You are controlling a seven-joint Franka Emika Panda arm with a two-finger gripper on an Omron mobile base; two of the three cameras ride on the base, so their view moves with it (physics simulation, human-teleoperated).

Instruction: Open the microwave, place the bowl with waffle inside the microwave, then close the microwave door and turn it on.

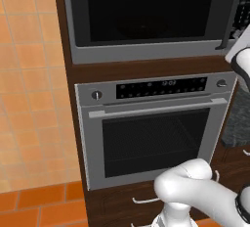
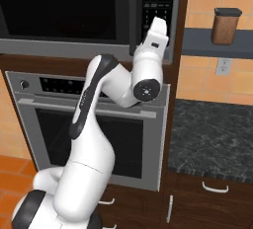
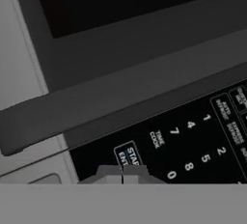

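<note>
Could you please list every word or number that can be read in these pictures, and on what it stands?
"1", "2", "4", "5", "7", "8", "0": keys on the microwave's dark button panel.
"TIME COOK": key beside them.
"STA…", "ENT…": outlined key, cut off by the closed dark gripper.
"AUTO DEFROST", "EXPRESS DEFROST": other keys on the panel.
About "12:03": clock on silver oven's black display strip.
Other panel labels: too blurred.

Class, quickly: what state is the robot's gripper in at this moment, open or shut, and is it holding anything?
Gripper: shut, fingers together and holding nothing, its tips at the start button on the microwave panel.
</note>
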